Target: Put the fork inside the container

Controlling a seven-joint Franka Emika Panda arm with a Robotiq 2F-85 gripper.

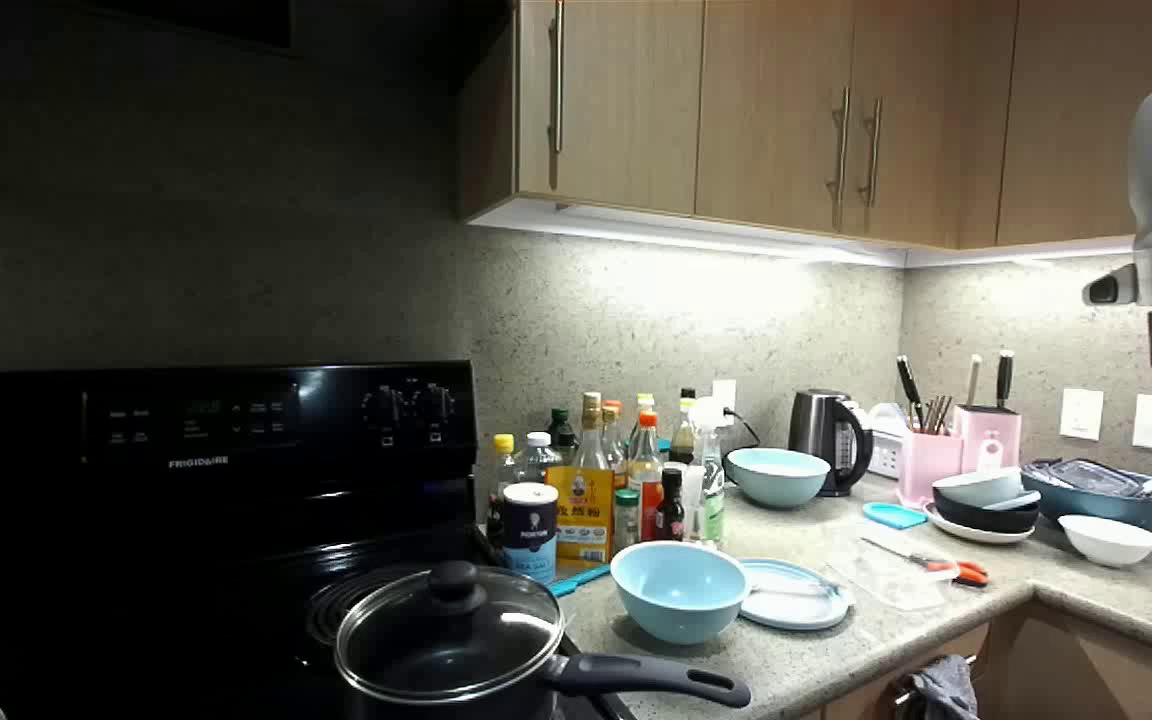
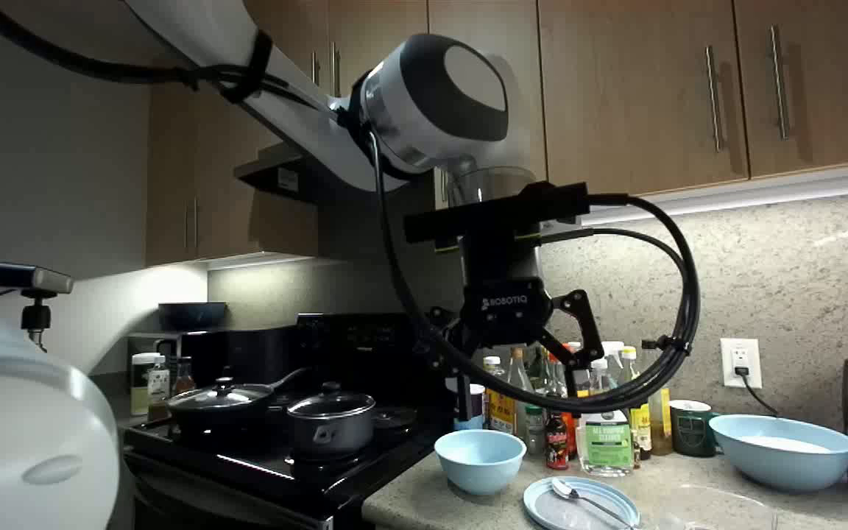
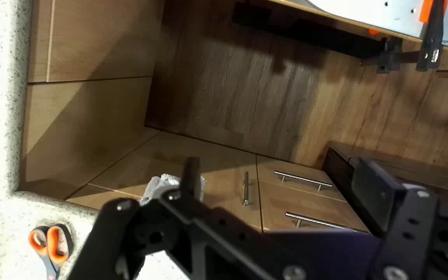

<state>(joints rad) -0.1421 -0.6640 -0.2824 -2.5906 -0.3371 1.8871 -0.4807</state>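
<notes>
Gripper (image 2: 520,399), jaws wide, high and well away from the utensil (image 2: 584,500) on the plate (image 2: 540,508).

Stove (image 1: 206,530) marked "FRIGIDAIRE", gripper (image 2: 520,403) "ROBOTIQ", canister (image 1: 530,535) "SEA SALT", bottle (image 2: 606,444) "CLEANER"

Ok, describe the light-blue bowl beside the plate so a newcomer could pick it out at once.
Start at the black stove, then move onto the speckled counter next to it. The light-blue bowl stands between the stove and the light-blue plate that carries a silvery utensil. Unlike the similar bowl by the kettle, this one stands close to the stove.
</notes>
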